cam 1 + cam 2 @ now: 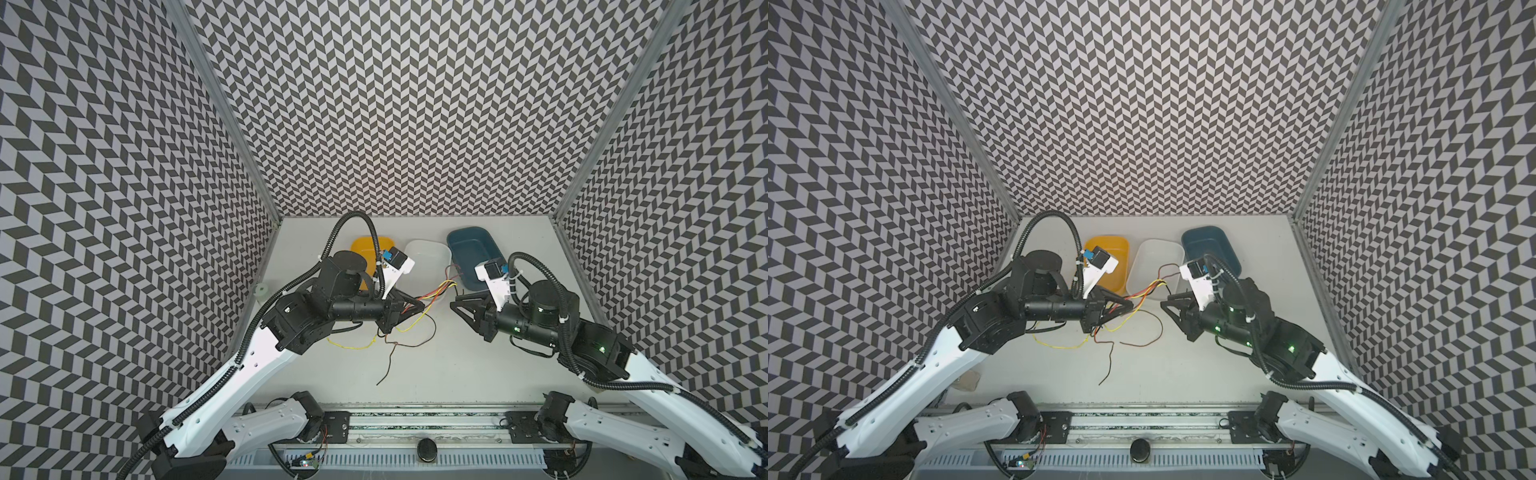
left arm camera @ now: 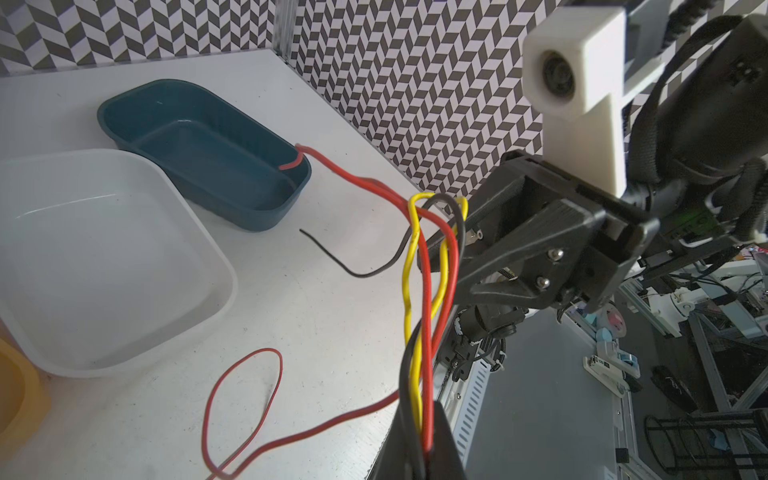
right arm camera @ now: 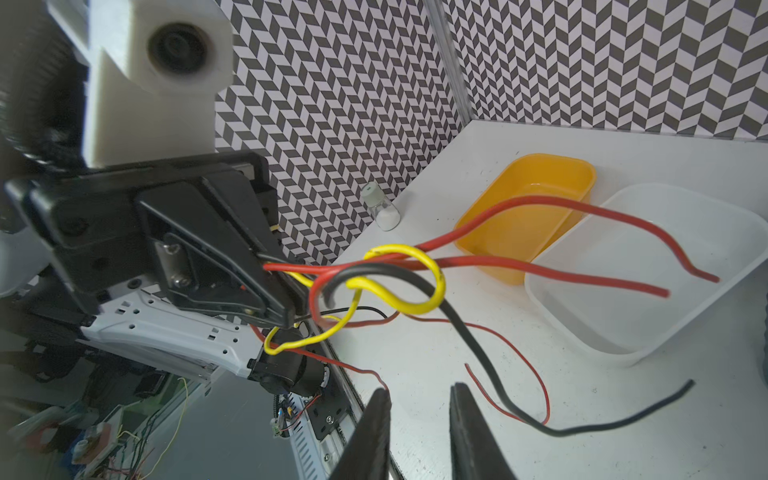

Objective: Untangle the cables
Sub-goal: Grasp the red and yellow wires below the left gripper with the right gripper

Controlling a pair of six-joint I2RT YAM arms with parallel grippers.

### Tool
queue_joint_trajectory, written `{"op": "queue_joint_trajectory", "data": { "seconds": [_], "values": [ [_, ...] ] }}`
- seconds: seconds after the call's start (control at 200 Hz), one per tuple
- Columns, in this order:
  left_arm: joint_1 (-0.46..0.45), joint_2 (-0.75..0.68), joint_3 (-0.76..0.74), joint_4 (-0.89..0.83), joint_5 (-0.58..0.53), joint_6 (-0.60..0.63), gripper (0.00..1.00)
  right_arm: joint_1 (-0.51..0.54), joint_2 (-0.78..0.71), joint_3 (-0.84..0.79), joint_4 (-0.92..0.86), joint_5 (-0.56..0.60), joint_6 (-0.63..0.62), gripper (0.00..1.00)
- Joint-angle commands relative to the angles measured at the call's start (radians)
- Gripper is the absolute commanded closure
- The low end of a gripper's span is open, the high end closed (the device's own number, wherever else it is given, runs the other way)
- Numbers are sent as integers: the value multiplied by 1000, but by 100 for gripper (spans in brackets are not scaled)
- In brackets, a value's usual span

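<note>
left wrist, cables pinched in left claw

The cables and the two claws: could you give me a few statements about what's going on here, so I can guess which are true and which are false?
1. The left gripper is clamped on a bundle of red, yellow and black cables. True.
2. The right gripper is gripping a cable too. False: its jaws stand apart with nothing between them.
3. Three trays sit at the far side of the table: a yellow tray, a white tray and a blue tray. True.
4. The yellow cable lies alone, apart from the others. False: it loops around the red and black ones.
</note>
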Motion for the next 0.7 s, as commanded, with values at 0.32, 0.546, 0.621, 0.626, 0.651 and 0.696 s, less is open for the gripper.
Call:
{"op": "queue_joint_trajectory", "data": {
  "seconds": [0.32, 0.546, 0.621, 0.626, 0.651, 0.696],
  "values": [
    [1, -17, -51, 141, 95, -107, 100, -1, -1, -161, 403, -69, 65, 57],
    [0, -30, -65, 193, 125, -149, 100, 1, 26, -200, 503, -61, 56, 55],
    [0, -35, -71, 211, 128, -160, 100, 5, 33, -215, 542, -61, 51, 55],
    [1, -35, -70, 212, 129, -161, 100, 5, 34, -215, 542, -61, 50, 55],
    [1, -34, -69, 213, 131, -162, 100, 8, 39, -215, 544, -61, 44, 55],
    [0, -34, -69, 222, 136, -163, 100, 11, 46, -218, 553, -60, 38, 54]
  ]
}}
